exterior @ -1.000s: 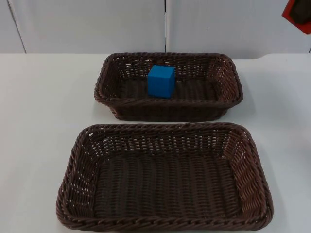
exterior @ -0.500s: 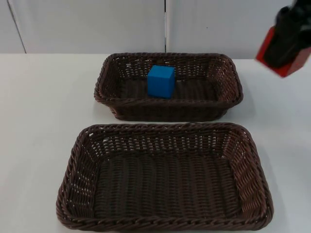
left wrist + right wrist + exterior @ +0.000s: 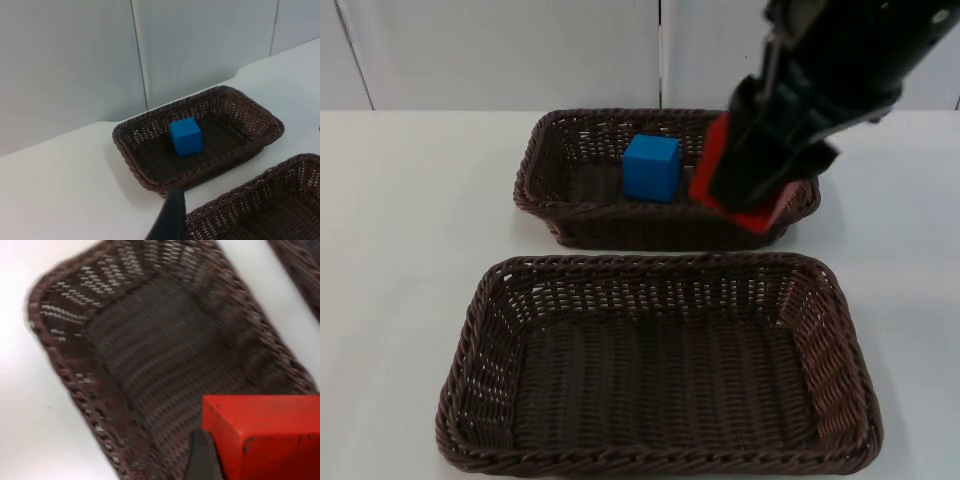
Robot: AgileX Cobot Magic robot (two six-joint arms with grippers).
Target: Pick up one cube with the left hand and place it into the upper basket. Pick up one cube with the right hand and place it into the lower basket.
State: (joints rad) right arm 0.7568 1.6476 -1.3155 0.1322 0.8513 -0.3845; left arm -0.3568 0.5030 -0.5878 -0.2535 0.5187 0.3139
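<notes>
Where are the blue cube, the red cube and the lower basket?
blue cube (image 3: 651, 168), top view, front face.
red cube (image 3: 272, 440), right wrist view, front face.
lower basket (image 3: 660, 265), top view, far rim.

Colours noted. My right gripper (image 3: 745, 180) is black and is clamped on a bright red cube (image 3: 748, 213); in my right wrist view the same red cube (image 3: 270, 432) has slightly darker side faces. Blue cube (image 3: 651, 167), a plain saturated blue, sits in the upper basket (image 3: 560, 205), which is dark brown wicker. Lower basket (image 3: 480, 330): same dark brown weave, lighter glints on the strands. Table (image 3: 410, 240) white. Partition wall (image 3: 500, 50) pale grey.
</notes>
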